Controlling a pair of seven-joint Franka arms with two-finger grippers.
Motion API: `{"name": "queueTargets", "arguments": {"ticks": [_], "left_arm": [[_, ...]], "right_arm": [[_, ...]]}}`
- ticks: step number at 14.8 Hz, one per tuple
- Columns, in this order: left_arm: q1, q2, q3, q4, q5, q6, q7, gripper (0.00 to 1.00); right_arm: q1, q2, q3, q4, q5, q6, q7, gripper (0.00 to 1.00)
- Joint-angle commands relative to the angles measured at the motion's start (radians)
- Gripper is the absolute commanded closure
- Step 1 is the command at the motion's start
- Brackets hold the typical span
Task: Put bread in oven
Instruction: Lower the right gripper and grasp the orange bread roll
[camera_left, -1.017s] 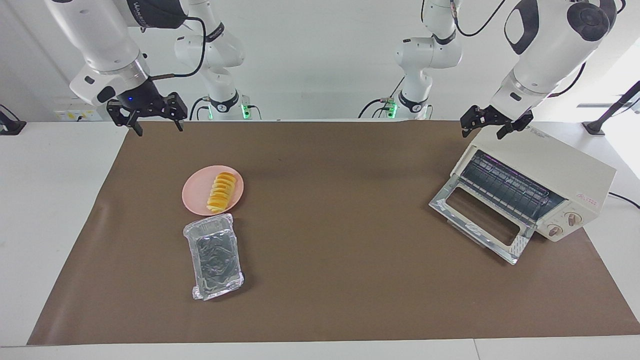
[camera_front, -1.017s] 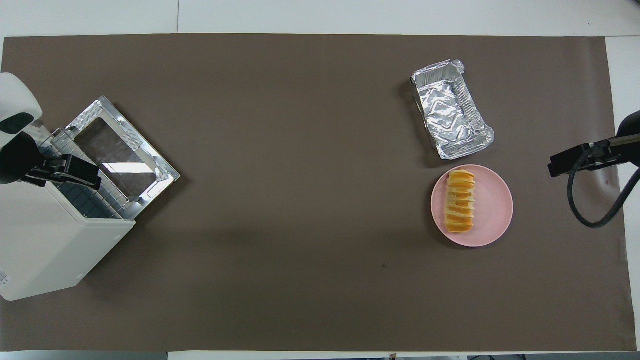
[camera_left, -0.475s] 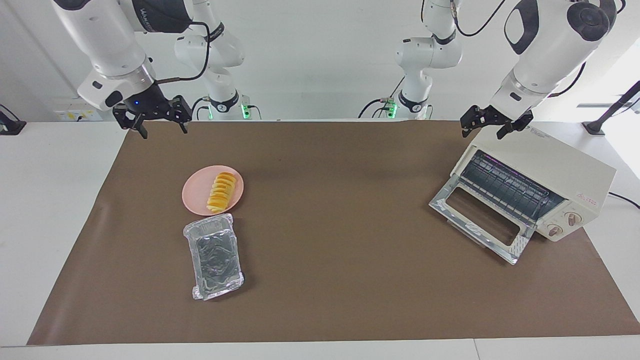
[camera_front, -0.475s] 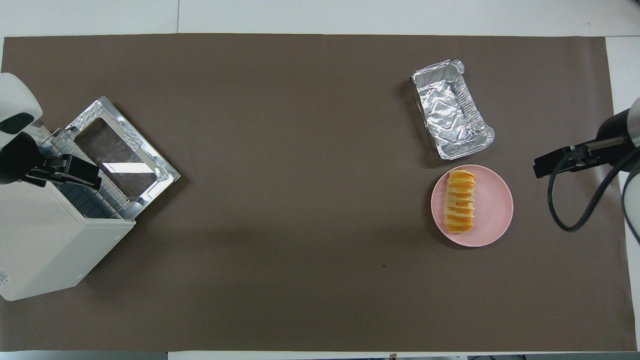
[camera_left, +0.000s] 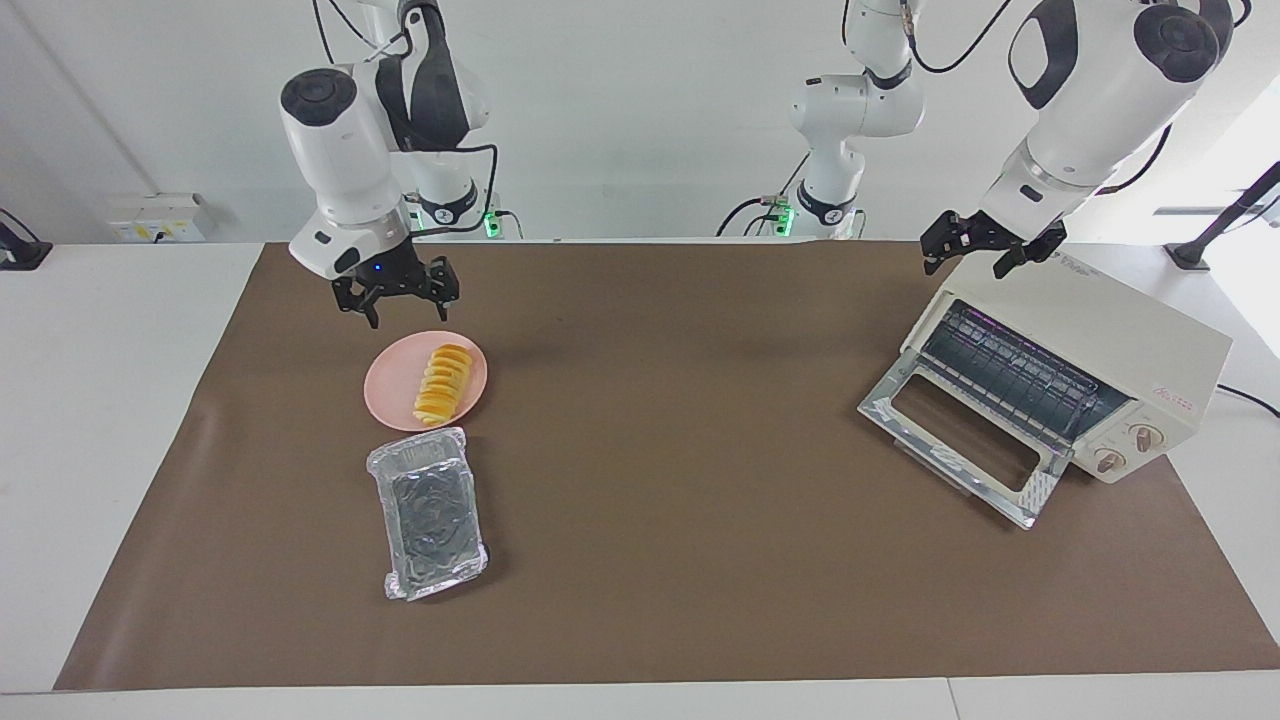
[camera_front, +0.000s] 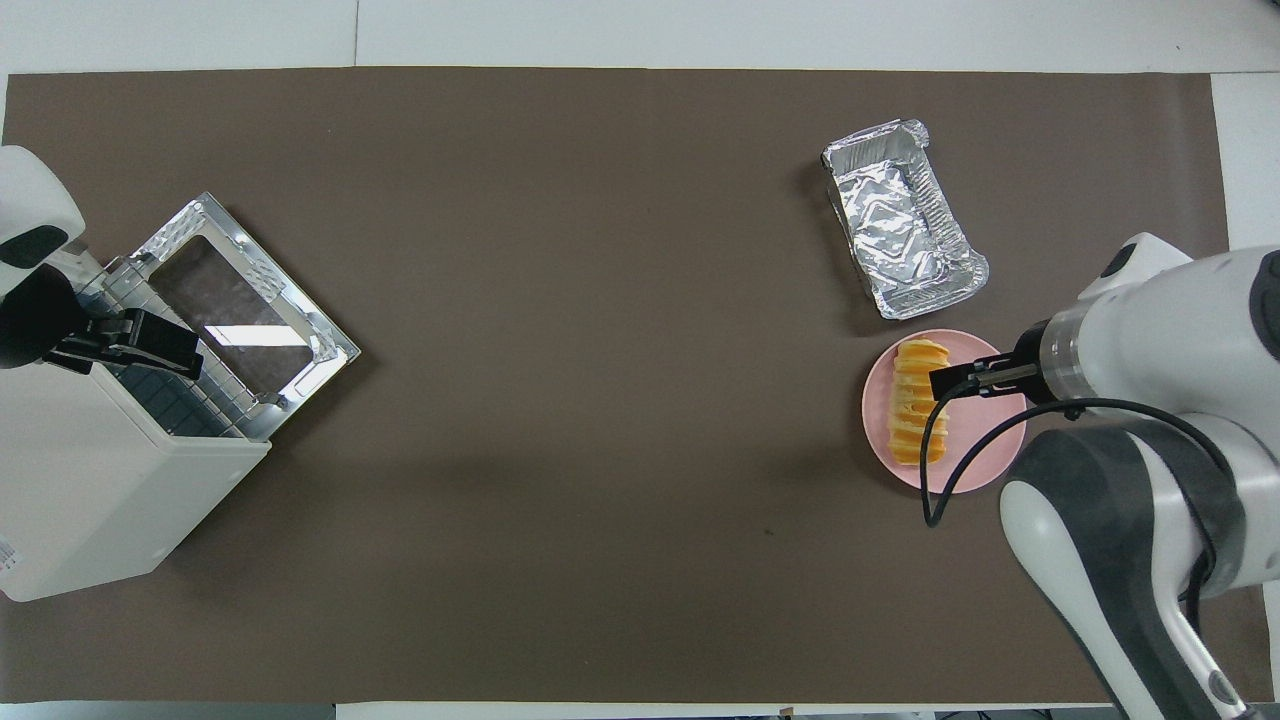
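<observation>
Bread (camera_left: 444, 384): lying lengthwise on a pink plate (camera_left: 393, 382) toward the right arm's end of the desk (camera_left: 660, 560); untouched, ridged top up, easy to reach from above.
Plate: round and shallow, a low rim only, so no wall to block a grasp across the loaf's narrow width.
Foil tray (camera_left: 427, 511): just beside the plate, farther from the robots; nothing in it, perhaps meant as a carrier, though the task sentence does not say so.
Oven (camera_left: 1100, 345): at the left arm's end of the desk, set at an angle, door (camera_left: 958, 441) dropped flat, wire rack (camera_left: 1010, 372) exposed; ready to take the loaf.
Right tool (camera_left: 396, 305): up in the air, fingers pointing down and spread wide with nothing between them; seen from across the desk, hanging by the plate's robot-side edge, clear of the loaf; from above, covering the plate beside the loaf.
Left tool (camera_left: 982, 252): over the oven's top corner nearest the robots, fingers apart and gripping nothing; waiting, likely parked there to stay clear of the door.
Step in hand, as a judgement: approach for the pick, nothing lifted yet, whole carry to the oven not yet done.
Next move, as a guess: centre over the loaf, descend, close gently across the short axis; soft bread likely to squash under a hard squeeze.
Risk: plate sliding on the brown mat (camera_left: 700, 300) if nudged at the rim.
</observation>
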Motion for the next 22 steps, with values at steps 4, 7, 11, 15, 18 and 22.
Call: {"name": "queueTargets", "arguments": {"ticks": [4, 7, 11, 15, 18, 22], "left_arm": [[0.005, -0.017, -0.001, -0.009, 0.016, 0.010, 0.008, 0.00], [0.005, -0.017, -0.001, -0.009, 0.016, 0.010, 0.008, 0.00], [0.005, -0.017, -0.001, -0.009, 0.016, 0.010, 0.009, 0.00], [0.005, -0.017, -0.001, -0.009, 0.016, 0.010, 0.008, 0.00], [0.005, -0.017, -0.001, -0.009, 0.016, 0.010, 0.009, 0.00], [0.005, -0.017, -0.001, -0.009, 0.016, 0.010, 0.009, 0.00]], "right_arm": [[-0.008, 0.111, 0.000, -0.124, 0.017, 0.250, 0.011, 0.00], [-0.008, 0.165, 0.000, -0.138, 0.015, 0.366, 0.005, 0.00], [-0.014, 0.205, 0.000, -0.153, 0.015, 0.423, 0.011, 0.00], [-0.019, 0.228, -0.002, -0.155, 0.015, 0.443, 0.015, 0.16], [-0.018, 0.226, 0.000, -0.155, 0.015, 0.436, 0.037, 1.00], [-0.010, 0.217, -0.002, -0.130, 0.014, 0.378, 0.032, 1.00]]}}
